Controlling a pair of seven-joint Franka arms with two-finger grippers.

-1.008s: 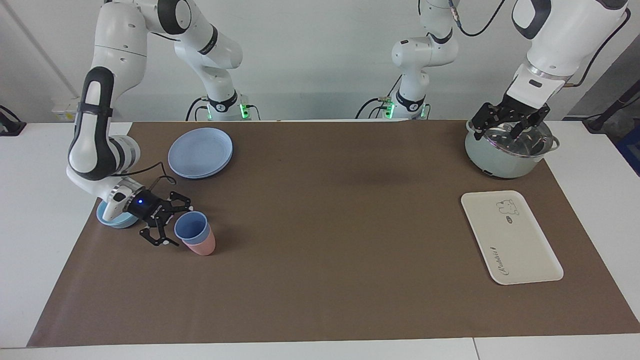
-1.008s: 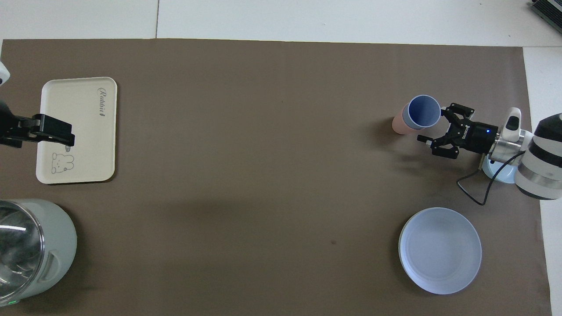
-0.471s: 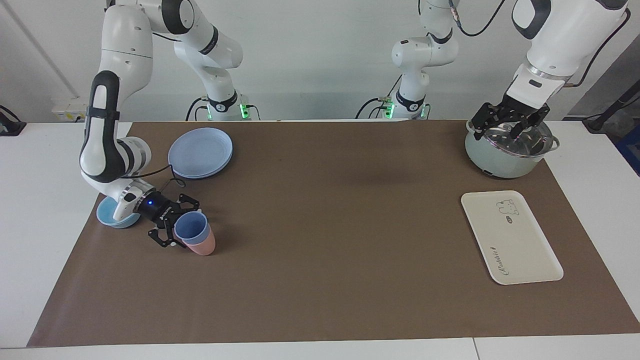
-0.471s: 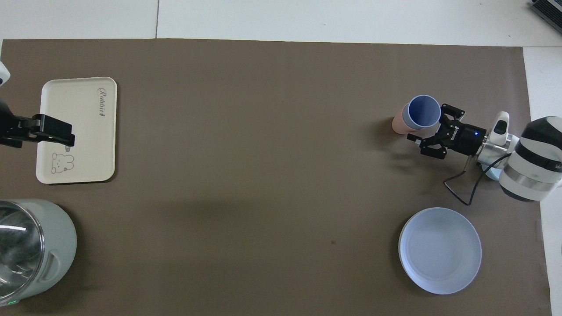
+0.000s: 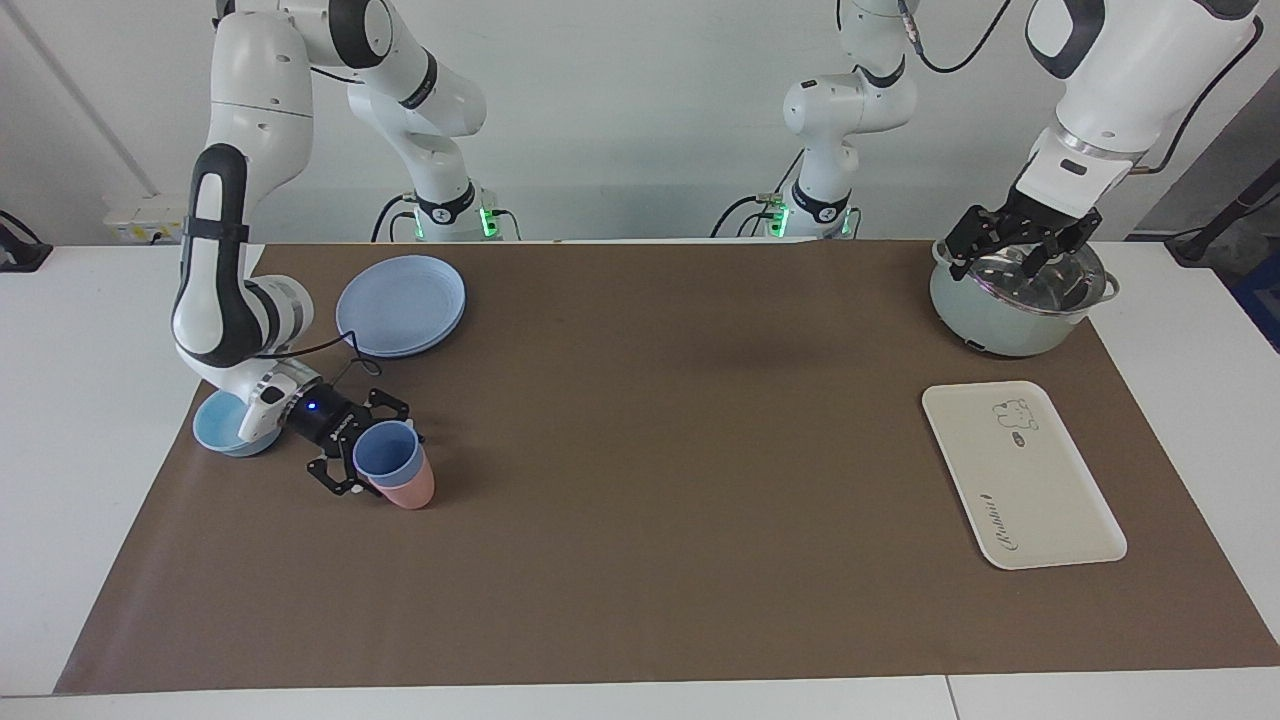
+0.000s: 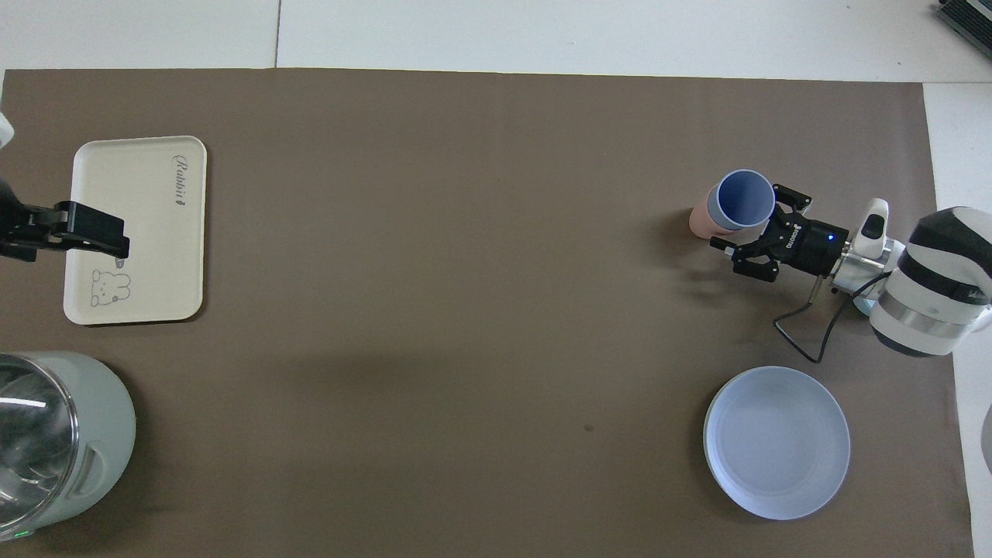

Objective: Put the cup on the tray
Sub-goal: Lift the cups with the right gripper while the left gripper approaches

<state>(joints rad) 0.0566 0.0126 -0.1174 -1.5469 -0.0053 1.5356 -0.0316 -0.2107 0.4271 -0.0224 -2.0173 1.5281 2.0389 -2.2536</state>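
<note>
In the facing view we start at the right arm's end of the brown-covered tabletop (image 5: 640, 560), where the shallow light-blue bowl (image 5: 222, 425) sits. Just beside it our right gripper (image 5: 362, 462) has its fingers spread open around the small periwinkle-blue plastic cup (image 5: 385, 452), which is nested in the pink plastic cup (image 5: 408, 490); we cannot tell whether the fingers touch it. Nearer to the robots lies the round blue plate (image 5: 401, 303). At the left arm's end, our left gripper (image 5: 1020, 248) waits with its fingers apart over the cream-white rectangular tray, which lies bare beside the lidded pale-green pot (image 5: 1005, 320).
</note>
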